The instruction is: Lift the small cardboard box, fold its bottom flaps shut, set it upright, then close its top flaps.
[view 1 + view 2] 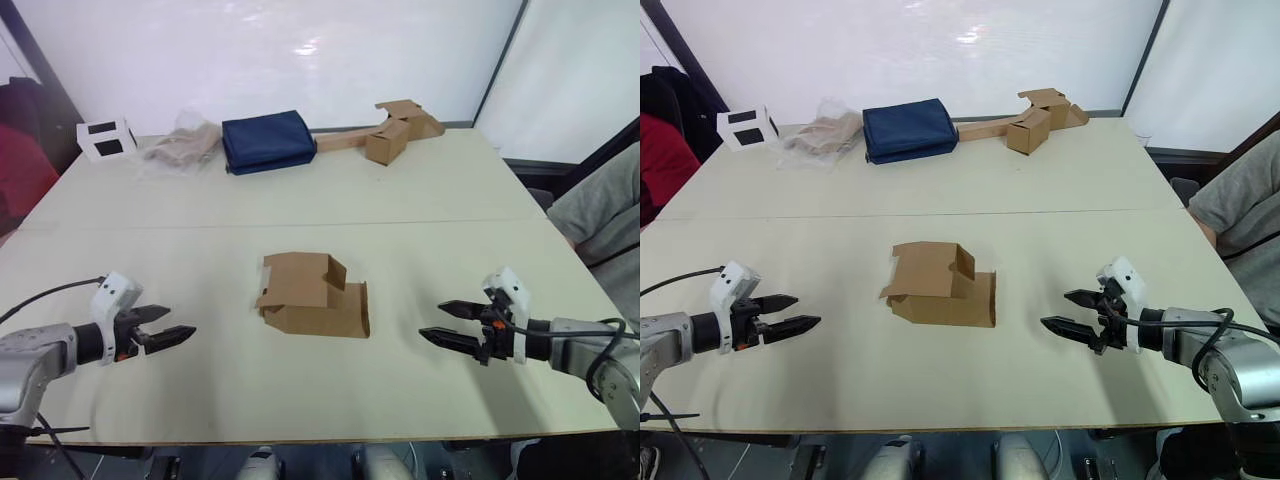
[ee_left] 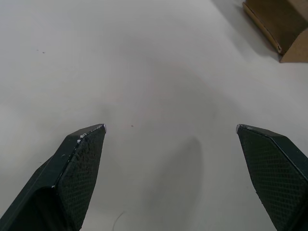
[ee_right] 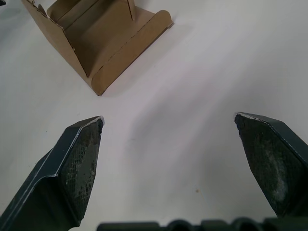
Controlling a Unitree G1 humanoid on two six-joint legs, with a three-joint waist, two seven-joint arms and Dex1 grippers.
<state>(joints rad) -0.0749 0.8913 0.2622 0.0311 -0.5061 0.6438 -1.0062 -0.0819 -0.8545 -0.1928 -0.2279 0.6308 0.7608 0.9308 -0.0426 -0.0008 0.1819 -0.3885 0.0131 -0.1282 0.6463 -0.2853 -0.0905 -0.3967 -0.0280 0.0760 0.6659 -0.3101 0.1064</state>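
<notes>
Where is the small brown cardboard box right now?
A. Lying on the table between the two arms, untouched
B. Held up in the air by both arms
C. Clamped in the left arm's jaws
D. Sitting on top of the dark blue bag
A: the small cardboard box lies on the table between the left gripper and right gripper, both with jaws open and clear of it.

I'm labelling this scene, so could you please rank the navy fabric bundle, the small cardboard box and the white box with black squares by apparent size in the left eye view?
1. small cardboard box, though it lies nearer the camera
2. navy fabric bundle
3. white box with black squares
</notes>
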